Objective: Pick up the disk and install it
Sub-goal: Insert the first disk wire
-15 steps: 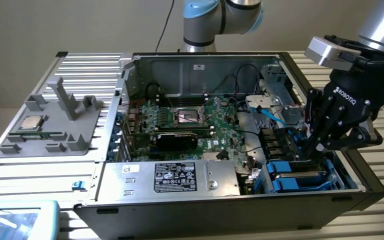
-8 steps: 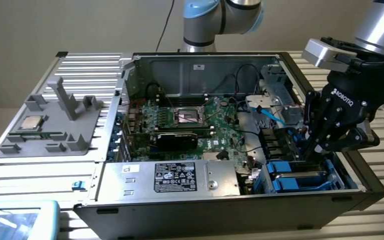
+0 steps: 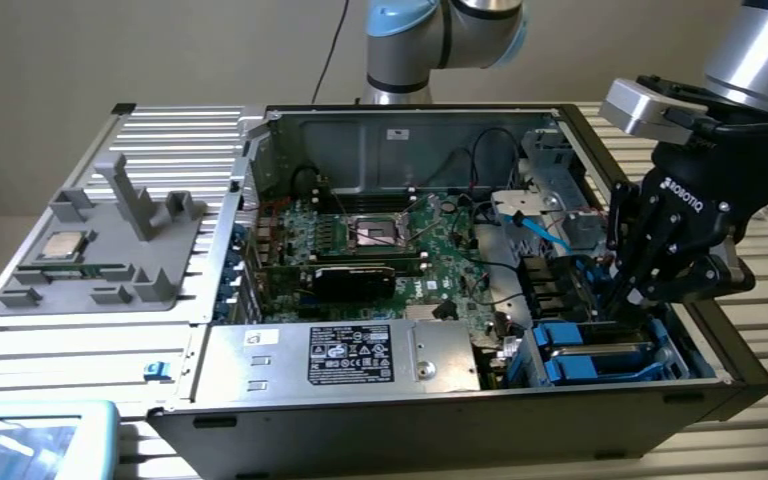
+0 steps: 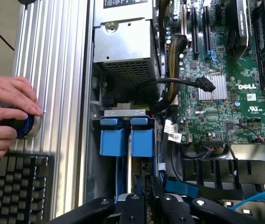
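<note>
**While the case lies open, the gripper is down in the drive bay**

As I look from the exterior view's left, a grey fixture (image 3: 117,235) sits on the slatted table (image 3: 51,350) with a small square chip (image 3: 64,245) on it; next comes the open computer case (image 3: 424,430), lying on its side; inside, near its front wall, is a silver box (image 3: 344,355) with a black label, and behind that the green motherboard (image 3: 384,235); at the exterior view's right the gripper (image 3: 620,302) reaches down into the drive bay. Seen from the wrist, its fingers (image 4: 136,203) are drawn nearly together, pinched, as far as I can make out, on the near end of the disk (image 4: 142,142); the disk stands on edge in the bay, just beside a second blue bracket (image 4: 113,140); outside the case a person's hand (image 4: 4,116) rests on a round knob (image 4: 25,126) next to a keyboard (image 4: 16,186).
</note>
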Robot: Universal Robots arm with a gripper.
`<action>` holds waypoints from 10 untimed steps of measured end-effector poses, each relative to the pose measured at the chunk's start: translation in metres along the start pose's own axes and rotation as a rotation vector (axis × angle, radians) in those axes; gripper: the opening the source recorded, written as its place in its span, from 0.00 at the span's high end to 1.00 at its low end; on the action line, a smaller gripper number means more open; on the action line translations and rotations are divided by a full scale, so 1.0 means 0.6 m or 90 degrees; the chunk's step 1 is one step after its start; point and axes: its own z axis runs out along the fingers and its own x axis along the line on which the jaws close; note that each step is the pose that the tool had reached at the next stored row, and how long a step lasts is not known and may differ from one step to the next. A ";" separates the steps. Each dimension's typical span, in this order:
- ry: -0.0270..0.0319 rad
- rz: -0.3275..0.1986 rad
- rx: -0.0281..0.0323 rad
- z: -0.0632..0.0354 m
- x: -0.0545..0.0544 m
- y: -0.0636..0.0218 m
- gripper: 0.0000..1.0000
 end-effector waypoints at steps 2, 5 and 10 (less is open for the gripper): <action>0.0074 0.002 0.0025 0.000 0.000 0.000 0.84; 0.0126 0.004 0.0051 0.000 -0.001 0.001 0.84; 0.0118 0.009 0.0050 0.003 -0.002 0.005 0.84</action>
